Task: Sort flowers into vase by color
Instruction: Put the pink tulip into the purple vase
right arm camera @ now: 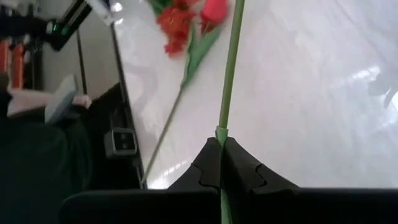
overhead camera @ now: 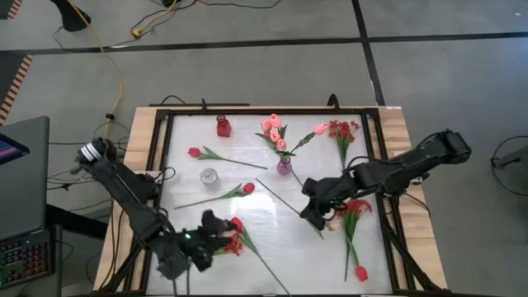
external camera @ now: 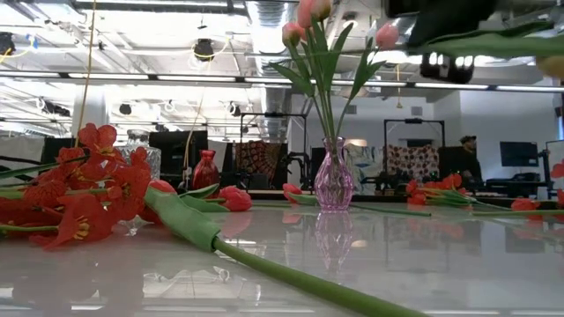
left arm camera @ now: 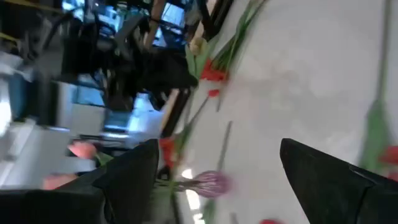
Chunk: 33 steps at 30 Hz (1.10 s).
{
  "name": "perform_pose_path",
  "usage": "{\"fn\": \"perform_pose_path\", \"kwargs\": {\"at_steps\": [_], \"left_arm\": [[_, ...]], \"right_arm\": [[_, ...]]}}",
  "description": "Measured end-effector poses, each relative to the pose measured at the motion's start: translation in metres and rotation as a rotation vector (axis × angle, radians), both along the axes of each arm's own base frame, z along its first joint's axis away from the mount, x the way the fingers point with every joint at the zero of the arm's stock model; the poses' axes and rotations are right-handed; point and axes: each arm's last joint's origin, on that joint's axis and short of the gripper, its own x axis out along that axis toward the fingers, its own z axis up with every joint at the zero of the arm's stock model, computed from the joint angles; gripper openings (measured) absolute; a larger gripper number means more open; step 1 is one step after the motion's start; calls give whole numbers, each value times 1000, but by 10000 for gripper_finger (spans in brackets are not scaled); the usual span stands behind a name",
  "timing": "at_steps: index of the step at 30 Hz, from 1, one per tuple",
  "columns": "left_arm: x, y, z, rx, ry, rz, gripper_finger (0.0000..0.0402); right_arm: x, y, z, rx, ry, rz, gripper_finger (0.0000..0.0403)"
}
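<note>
Right of centre in the overhead frame, my right gripper [overhead camera: 318, 210] is pinching a green stem [right arm camera: 227, 93]; the wrist view shows both fingers pressed tight on it, the stalk running straight away between them. Which bloom belongs to that stem I cannot tell. I judge the hold sits high on the stalk so the flower can be swung upright and dropped into a neck.

Toward the lower left, my left gripper [overhead camera: 213, 235] hangs with its fingers spread wide, holding nothing, just beside a bushy red spray [overhead camera: 233, 241] — held high and pointing across toward my right arm's side.

At upper centre stands the purple vase [overhead camera: 284, 167], already carrying several pink tulips [overhead camera: 272, 128]; that is where pink belongs. A small red vase [overhead camera: 223, 125] waits at the upper left, empty as far as I can see, and a clear glass one [overhead camera: 209, 176] sits left of centre. Loose red tulips lie across the middle and the lower right, with another red spray [overhead camera: 341, 130] at the upper right.

Everything rests on a glossy white tabletop [overhead camera: 247, 177] that mirrors the vases in the level view. Beyond it, an open workshop: ceiling strip lights, ducts, racks and dark screens.
</note>
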Motion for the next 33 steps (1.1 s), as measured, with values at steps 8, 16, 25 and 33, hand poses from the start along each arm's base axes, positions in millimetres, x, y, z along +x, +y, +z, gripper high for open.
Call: {"fn": "perform_pose_path", "kwargs": {"at_steps": [8,16,25,33], "left_arm": [[64,4,-36,143,31,74,323],[101,15,-48,190,69,90,317],[119,39,-56,132,80,144,271],[129,56,-66,84,156,97,247]], "right_arm": [[27,4,-14,59,-65,-24,31],[34,7,-23,70,-54,-2,32],[36,4,-21,33,-100,30,33],[40,-6,-20,13,-118,47,33]]}}
